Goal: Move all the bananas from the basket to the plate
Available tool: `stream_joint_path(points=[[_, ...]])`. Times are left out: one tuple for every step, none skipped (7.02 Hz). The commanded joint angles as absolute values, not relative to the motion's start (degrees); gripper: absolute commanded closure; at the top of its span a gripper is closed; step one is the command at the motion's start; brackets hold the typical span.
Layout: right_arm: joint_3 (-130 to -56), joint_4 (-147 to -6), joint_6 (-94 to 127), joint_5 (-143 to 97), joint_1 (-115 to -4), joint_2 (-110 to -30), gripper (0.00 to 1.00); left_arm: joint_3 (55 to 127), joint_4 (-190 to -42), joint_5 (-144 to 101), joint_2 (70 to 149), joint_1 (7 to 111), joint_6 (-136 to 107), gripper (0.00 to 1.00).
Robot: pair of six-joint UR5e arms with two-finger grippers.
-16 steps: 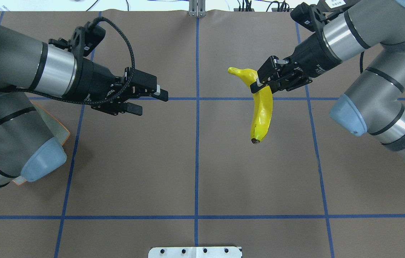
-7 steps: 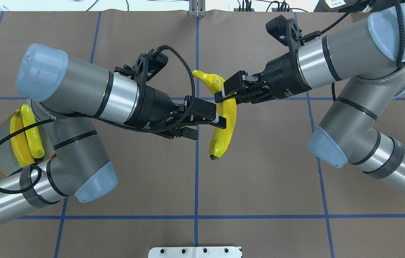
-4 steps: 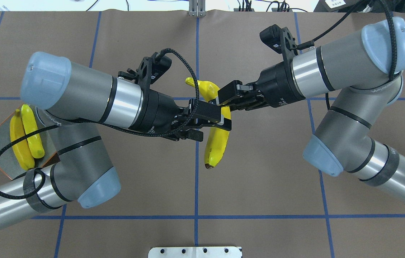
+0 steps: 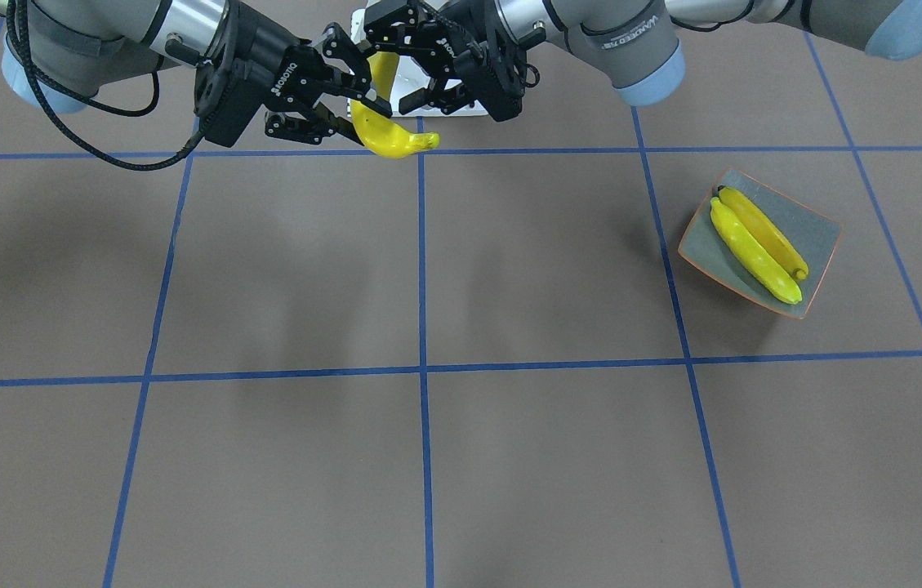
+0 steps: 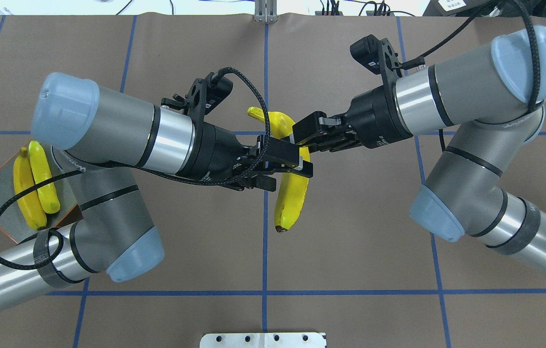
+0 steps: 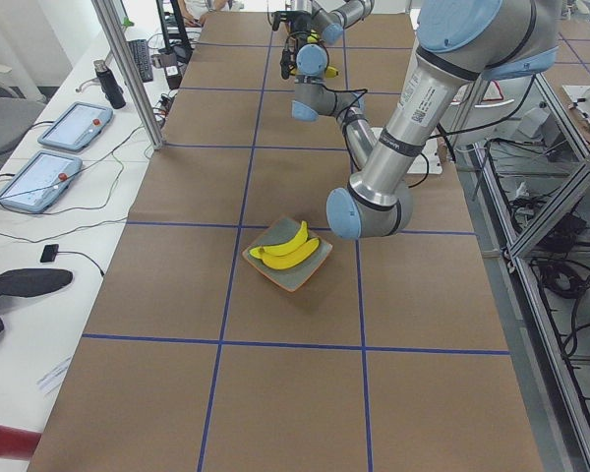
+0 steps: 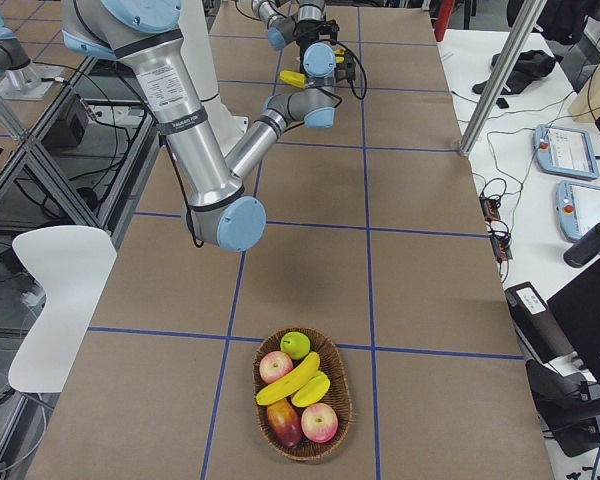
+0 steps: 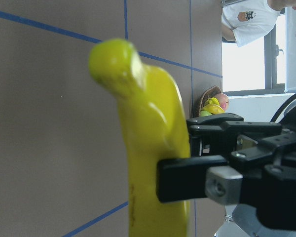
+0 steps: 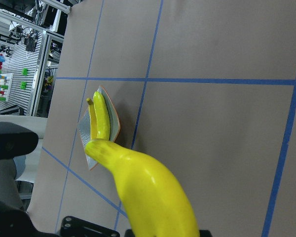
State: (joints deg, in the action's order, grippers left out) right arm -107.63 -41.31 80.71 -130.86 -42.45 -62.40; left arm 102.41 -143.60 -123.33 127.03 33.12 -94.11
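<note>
From the table's end on the robot's right, nearest me sits an oval brown wicker basket. It holds red and green apples, with a bright yellow curved banana lying across them (a shorter yellow piece beside it I cannot make out). Farther along, the two arms meet over the middle of the brown paper-covered table with its blue tape grid. The right gripper is clamped on the upper part of a second yellow banana, held clear of the table, dark tip pointing toward the robot's side. The left gripper has its fingers spread wide, one on each side of that banana's middle, not pinching it. At the far end lies the squarish grey-blue plate with a thin orange rim. Two more yellow bananas rest in it side by side, touching.
</note>
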Motion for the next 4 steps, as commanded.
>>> stream_joint_path(points=[[-108.1,-41.3,81.1,-131.0,-42.5,-62.8,1.0,102.4,-143.8,-122.8,127.1,32.9,-94.1,0.13],[-108.1,-41.3,81.4,-131.0,-42.5,-62.8,1.0,102.4,-143.8,-122.7,127.1,32.8,-94.1,0.14],[-108.2,-41.3,81.4,-131.0,-42.5,-62.8,1.0,102.3,-144.1,-122.7,127.1,32.8,-94.1,0.2],[-108.1,-40.4,81.5,-130.9,-42.5,-62.9,1.0,102.3,-144.1,-122.6,127.1,32.5,-94.1,0.23]])
